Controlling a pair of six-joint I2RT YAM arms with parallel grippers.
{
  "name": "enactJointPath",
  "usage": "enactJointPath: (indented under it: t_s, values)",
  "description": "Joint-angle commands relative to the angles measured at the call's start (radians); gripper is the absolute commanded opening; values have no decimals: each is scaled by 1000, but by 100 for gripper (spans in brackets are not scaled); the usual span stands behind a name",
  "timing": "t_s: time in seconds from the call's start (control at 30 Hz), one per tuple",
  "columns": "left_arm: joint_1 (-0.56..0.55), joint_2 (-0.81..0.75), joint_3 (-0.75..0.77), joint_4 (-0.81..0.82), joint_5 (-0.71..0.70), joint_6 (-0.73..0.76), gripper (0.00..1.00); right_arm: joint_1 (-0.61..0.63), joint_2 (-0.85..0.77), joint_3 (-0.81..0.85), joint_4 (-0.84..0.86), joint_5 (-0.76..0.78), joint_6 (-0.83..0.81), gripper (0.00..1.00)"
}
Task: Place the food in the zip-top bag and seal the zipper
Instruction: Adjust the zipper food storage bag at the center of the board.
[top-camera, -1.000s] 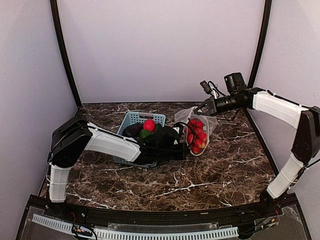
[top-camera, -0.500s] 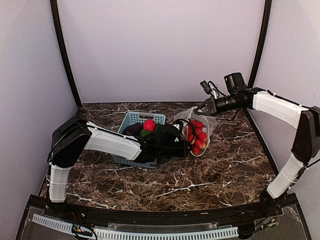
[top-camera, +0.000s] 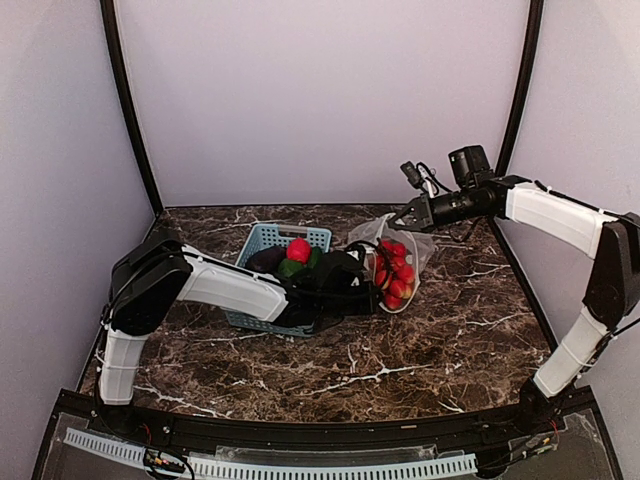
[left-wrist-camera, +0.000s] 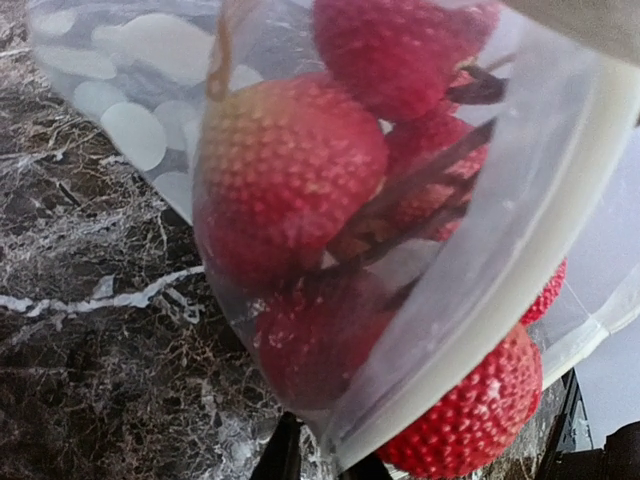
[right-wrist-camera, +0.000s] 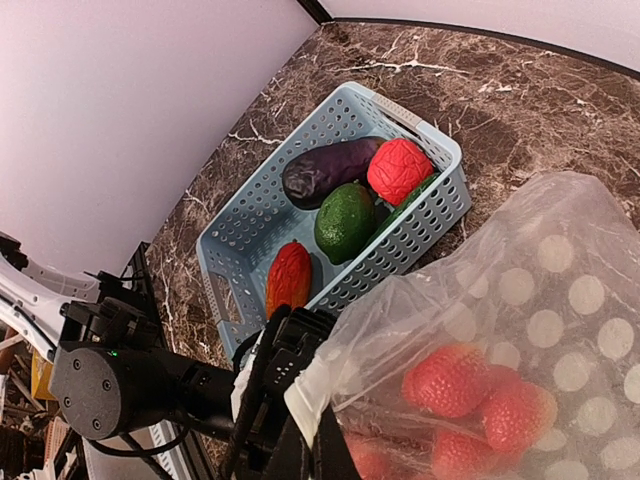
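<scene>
The zip-top bag (top-camera: 418, 243) lies right of the basket with a bunch of bumpy red fruit (top-camera: 393, 270) inside. In the left wrist view the fruit (left-wrist-camera: 290, 170) fills the bag (left-wrist-camera: 140, 130), and the whitish zipper (left-wrist-camera: 520, 270) runs diagonally. My left gripper (left-wrist-camera: 320, 466) is closing on the bag's mouth edge. My right gripper (right-wrist-camera: 315, 452) is shut on the zipper strip (right-wrist-camera: 312, 385) at the other end and holds it up (top-camera: 402, 217). The eggplant (right-wrist-camera: 330, 168), a red piece (right-wrist-camera: 398, 170), a green piece (right-wrist-camera: 345, 220) and an orange-red piece (right-wrist-camera: 289, 278) lie in the basket.
The light-blue slotted basket (top-camera: 262, 238) stands on the marble table left of the bag, under my left forearm. The left gripper's black body (right-wrist-camera: 290, 350) sits between the basket (right-wrist-camera: 240, 230) and the bag. Walls close in at the back and sides.
My left arm has shifted slightly, its elbow a little to the right. The bag and the right arm have hardly moved.
</scene>
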Motion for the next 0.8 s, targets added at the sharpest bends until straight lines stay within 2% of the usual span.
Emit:
enactJointPath:
  t_s: [0.0, 0.03, 0.1, 0.23, 0.37, 0.53, 0.77]
  values:
    - [7, 2, 19, 8, -6, -4, 7, -4, -39, -16, 46, -5, 1, 0]
    - [6, -3, 20, 12, -3, 2, 2, -4, -41, -19, 46, 1, -4, 0]
    - [6, -19, 21, 17, 15, 4, 1, -4, -45, -16, 26, 41, -28, 0]
    - [7, -120, 17, 6, 67, -4, 1, -4, -44, 76, -108, 272, -181, 0]
    - [1, -222, 19, -40, 17, 53, 1, -4, -106, 147, -141, 478, -285, 0]
    - [-14, -197, 159, -88, 83, 81, 1, 40, -164, 171, -117, 329, -234, 0]
    - [-4, -188, 270, -137, 125, 109, 1, 67, -117, 193, -161, 468, -288, 0]
